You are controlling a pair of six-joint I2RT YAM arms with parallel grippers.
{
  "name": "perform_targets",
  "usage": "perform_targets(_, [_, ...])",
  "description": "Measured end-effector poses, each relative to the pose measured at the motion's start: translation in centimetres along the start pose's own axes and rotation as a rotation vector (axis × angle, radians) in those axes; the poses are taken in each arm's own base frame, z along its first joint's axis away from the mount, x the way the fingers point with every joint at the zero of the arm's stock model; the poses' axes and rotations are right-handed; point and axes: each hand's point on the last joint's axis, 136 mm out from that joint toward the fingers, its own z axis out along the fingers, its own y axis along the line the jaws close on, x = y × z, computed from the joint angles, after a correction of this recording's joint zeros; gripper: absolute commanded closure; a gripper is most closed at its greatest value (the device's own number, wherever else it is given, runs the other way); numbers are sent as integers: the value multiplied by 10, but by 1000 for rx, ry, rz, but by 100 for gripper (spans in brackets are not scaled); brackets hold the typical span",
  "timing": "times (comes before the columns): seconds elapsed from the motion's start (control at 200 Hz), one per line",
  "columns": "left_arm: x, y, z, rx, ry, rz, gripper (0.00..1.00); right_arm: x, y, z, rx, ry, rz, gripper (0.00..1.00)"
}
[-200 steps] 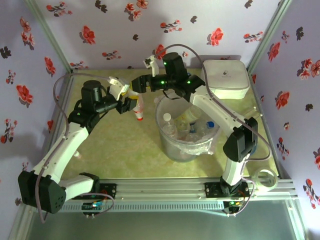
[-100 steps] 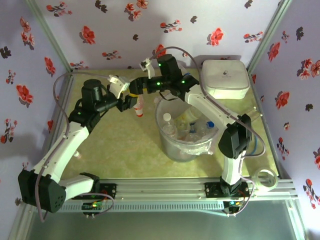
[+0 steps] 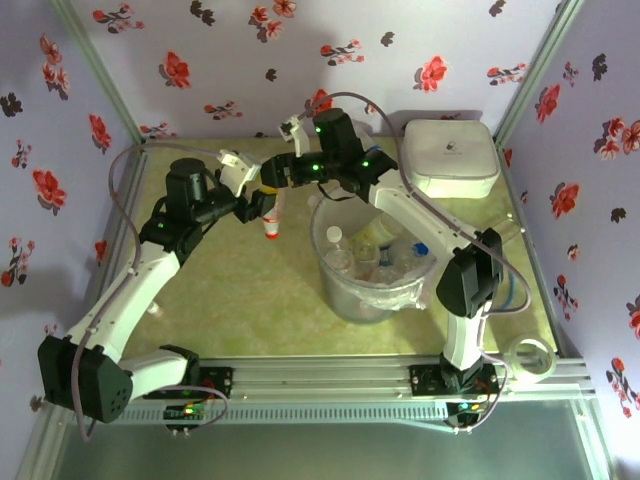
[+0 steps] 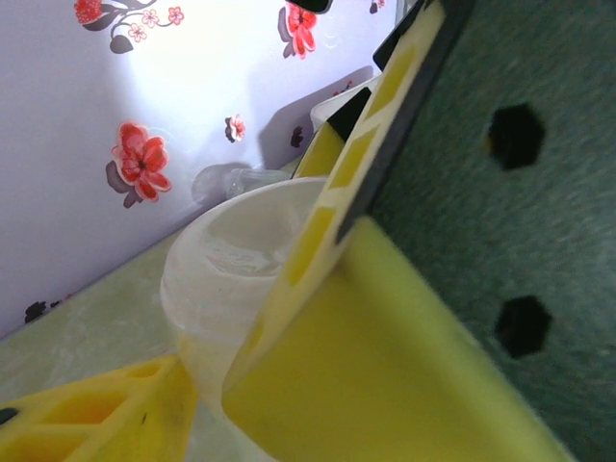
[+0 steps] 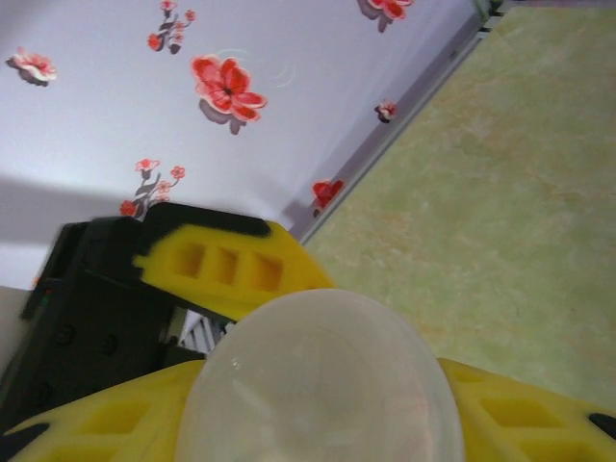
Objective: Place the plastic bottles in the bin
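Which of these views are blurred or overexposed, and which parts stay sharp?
Top external view: sharp and evenly lit. Left wrist view: the near yellow finger is out of focus, and glare whitens the wall. Right wrist view: the bottle close to the lens is blurred; the painted flowers are sharper.

Lilac with red and dark flowers on the walls, mottled yellow-green on the table. Translucent grey for the bin, white for the box, red-capped clear for the bottle.
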Motion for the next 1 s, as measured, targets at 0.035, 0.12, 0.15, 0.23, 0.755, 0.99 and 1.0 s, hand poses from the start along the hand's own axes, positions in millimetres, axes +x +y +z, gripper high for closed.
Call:
perform_targets(0.035, [-2,1,0,-6,-9,6,2,0,-3,0,16,-3,3,55])
perform_targets(0.12, [-7,2,-4,-17,-28,14,0,-1,-9,-1,48,-9,10,56])
perform_targets(0.15, [-8,1,-6,-21,-35,17,0,-2,-12,-1,57,-15,11,57])
perform_targets(0.23, [-10,-1,-12,-27,-52,23,0,-5,-17,-3,79,-28,13,58])
perform_targets(0.755, [-38,-10,-43,-39,-145,-17,0,-108,27,-146,121,-396,-79,60])
perform_targets(0.99, [-56,-39,-28,83,-209,-36,0,-106,98,-259,216,-567,-237,62])
perform_targets(1.0, [-57,-40,-27,91,-209,-37,0,-104,99,-262,225,-569,-241,62])
